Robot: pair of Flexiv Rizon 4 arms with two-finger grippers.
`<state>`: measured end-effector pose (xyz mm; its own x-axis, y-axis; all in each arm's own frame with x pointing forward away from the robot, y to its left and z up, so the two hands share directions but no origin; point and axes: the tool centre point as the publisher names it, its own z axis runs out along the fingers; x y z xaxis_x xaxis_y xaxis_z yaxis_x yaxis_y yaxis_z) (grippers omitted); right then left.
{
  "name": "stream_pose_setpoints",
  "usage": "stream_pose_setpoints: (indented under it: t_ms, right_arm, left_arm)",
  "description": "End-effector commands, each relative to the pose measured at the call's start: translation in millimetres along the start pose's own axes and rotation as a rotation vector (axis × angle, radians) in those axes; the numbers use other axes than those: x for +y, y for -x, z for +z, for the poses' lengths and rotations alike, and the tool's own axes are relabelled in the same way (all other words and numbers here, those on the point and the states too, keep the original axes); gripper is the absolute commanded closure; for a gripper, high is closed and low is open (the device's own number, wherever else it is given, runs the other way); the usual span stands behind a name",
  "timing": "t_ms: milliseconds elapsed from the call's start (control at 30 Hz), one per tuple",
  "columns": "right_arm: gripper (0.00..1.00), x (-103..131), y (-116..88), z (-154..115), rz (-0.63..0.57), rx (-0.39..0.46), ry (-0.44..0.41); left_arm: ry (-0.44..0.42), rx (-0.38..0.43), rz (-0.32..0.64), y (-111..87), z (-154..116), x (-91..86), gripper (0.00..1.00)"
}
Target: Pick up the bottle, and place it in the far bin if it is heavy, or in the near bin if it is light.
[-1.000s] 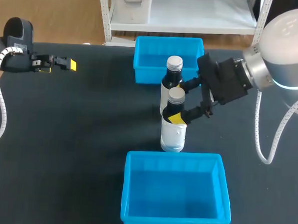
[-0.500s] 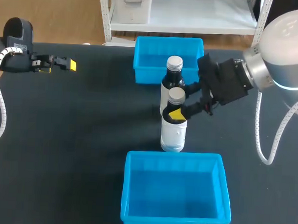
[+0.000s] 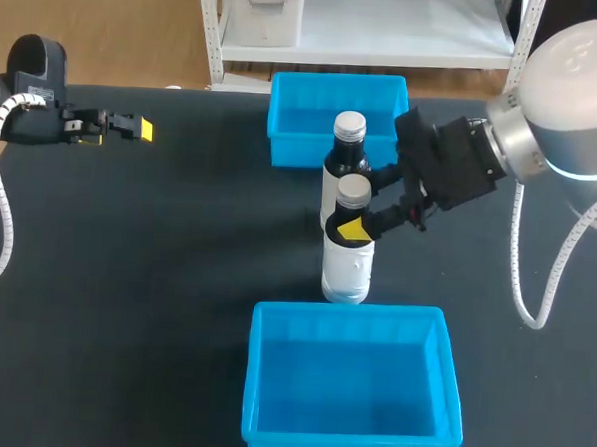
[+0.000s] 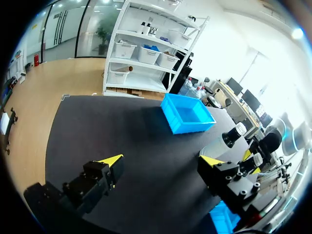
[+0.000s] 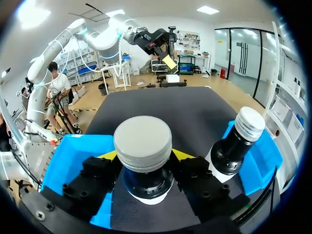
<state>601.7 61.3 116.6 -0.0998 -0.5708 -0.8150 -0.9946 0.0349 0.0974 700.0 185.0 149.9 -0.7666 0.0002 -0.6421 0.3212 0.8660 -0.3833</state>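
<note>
Head view: a black table point(image 3: 156, 276) is seen from above, and two arms are brought in over it. The right arm point(image 3: 565, 107) is extended from the right side toward the middle of the table. The left arm point(image 3: 31, 79) is held at the far left, well apart from everything else.

Two blue bins are set on the table. The near bin point(image 3: 255, 381) is placed at the front edge. The far bin point(image 3: 284, 123) is placed at the back edge, in line with it.

Two bottles are stood upright between the bins. The near bottle point(image 3: 347, 261), dark with a white label and a pale cap, is stood on the table just beyond the near bin's back wall. The second bottle point(image 3: 344, 151), dark with a pale cap, is stood directly behind it, just in front of the far bin; whether the two are touching cannot be told.

The right gripper point(image 3: 355, 211) is closing around the neck of the near bottle, just under its cap. In the right wrist view that bottle point(image 5: 144, 146) is seen between the two fingers, one yellow tip to each side of the neck, with the second bottle point(image 5: 239, 141) beside it.

The left gripper point(image 4: 161, 161) is held spread, with nothing between its fingers.
</note>
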Motion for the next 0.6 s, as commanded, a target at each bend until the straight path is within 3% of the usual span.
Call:
stream_pose_setpoints:
  t_ms: [33, 333, 600]
  right_arm:
    - [0.40, -1.5, 1.0, 0.2, 0.002, -0.003, 0.001]
    - [0.44, -3.3, 1.6, 0.0, 0.007, -0.005, 0.001]
    - [0.56, -5.0, 1.0, 0.4, 0.008, -0.005, 0.001]
  left_arm:
    - [0.000, 0.000, 0.000, 0.0, 0.0, 0.0, 0.00]
    - [0.000, 0.000, 0.000, 0.0, 0.0, 0.0, 0.00]
    - [0.000, 0.000, 0.000, 0.0, 0.0, 0.0, 0.00]
